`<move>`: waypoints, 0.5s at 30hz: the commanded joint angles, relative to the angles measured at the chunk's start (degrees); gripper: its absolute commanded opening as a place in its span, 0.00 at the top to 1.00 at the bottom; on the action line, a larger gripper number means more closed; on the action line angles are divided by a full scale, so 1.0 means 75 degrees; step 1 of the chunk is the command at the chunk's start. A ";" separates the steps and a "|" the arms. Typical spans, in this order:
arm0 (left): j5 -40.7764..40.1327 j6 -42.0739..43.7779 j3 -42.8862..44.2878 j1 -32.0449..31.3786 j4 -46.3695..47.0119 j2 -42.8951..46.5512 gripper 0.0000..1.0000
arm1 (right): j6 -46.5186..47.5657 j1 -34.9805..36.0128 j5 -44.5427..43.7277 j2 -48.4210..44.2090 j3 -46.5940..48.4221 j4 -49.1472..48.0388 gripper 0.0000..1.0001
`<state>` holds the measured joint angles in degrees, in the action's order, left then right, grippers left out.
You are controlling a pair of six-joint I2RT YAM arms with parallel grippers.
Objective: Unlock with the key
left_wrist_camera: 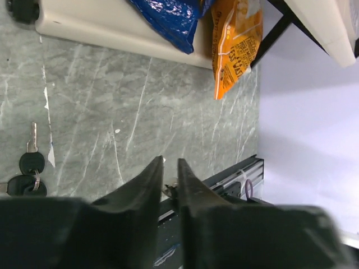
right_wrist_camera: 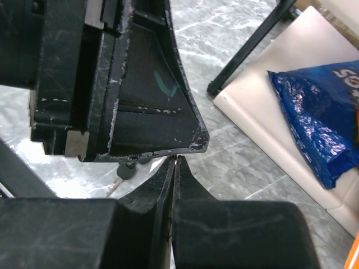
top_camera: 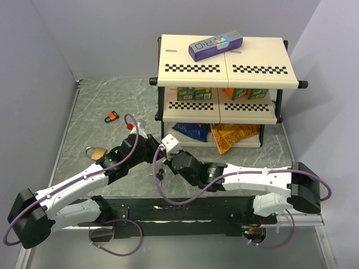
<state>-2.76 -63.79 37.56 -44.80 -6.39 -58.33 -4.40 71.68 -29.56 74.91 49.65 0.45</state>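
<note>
Item: my left gripper [left_wrist_camera: 170, 162] — fingers a slit apart; right gripper [right_wrist_camera: 175, 161] pressed together. Hazard: our tips crowd — one may bump the other, well above the key [left_wrist_camera: 32, 151], lower left.

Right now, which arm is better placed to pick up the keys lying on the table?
Right, probably. The keys lie off beside the left pincer, behind its narrowly parted tips, not ahead. The right pincer is shut, and its tips sit well above them.
</note>
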 commanded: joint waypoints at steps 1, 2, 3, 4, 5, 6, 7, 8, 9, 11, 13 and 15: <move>-0.0006 -0.0003 -0.0250 -0.0027 0.0160 0.0183 0.83 | 0.0212 0.0227 -0.1225 0.0136 0.0493 -0.0095 1.00; -0.0018 -0.0014 -0.0285 -0.0027 0.0173 0.0206 0.89 | 0.0235 0.0251 -0.1296 0.0183 0.0528 -0.0095 1.00; -0.0006 -0.0014 -0.0344 -0.0027 0.0196 0.0218 0.92 | 0.0259 0.0298 -0.1366 0.0276 0.0540 -0.0095 1.00; 0.0005 -0.0026 -0.0367 -0.0027 0.0243 0.0241 0.96 | 0.0271 0.0345 -0.1471 0.0335 0.0552 -0.0095 1.00; 0.0017 -0.0014 -0.0391 -0.0027 0.0243 0.0242 0.99 | 0.0259 0.0380 -0.1496 0.0382 0.0564 -0.0095 1.00; 0.0005 -0.0014 -0.0449 -0.0027 0.0255 0.0288 0.99 | 0.0236 0.0403 -0.1542 0.0487 0.0575 -0.0095 1.00; -0.0029 -0.0026 -0.0473 -0.0027 0.0255 0.0288 0.99 | 0.0212 0.0427 -0.1554 0.0534 0.0610 0.0126 1.00; -0.0076 -0.0049 -0.0519 -0.0027 0.0278 0.0335 0.99 | 0.0166 0.0462 -0.1543 0.0570 0.0680 0.0221 1.00; -0.0158 -0.0061 -0.0613 -0.0027 0.0301 0.0428 0.99 | 0.0026 0.0462 -0.1508 0.0616 0.0716 0.0291 1.00; -0.0264 0.0113 -0.0707 -0.0016 0.0453 0.0534 0.99 | -0.0185 0.0427 -0.1018 0.0582 0.0751 0.0537 0.94; -0.0311 0.0301 -0.0883 0.0019 0.0617 0.0710 0.99 | -0.0525 0.0334 -0.0491 0.0418 0.0751 0.0771 0.79; -0.0323 0.0582 -0.0976 0.0031 0.0700 0.0897 0.99 | -0.0759 0.0123 0.0224 0.0138 0.0611 0.0737 0.71</move>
<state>-3.22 -63.42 31.81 -44.99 -2.57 -54.48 -6.28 74.76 -33.04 79.68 52.49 3.73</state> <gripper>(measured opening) 0.041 0.230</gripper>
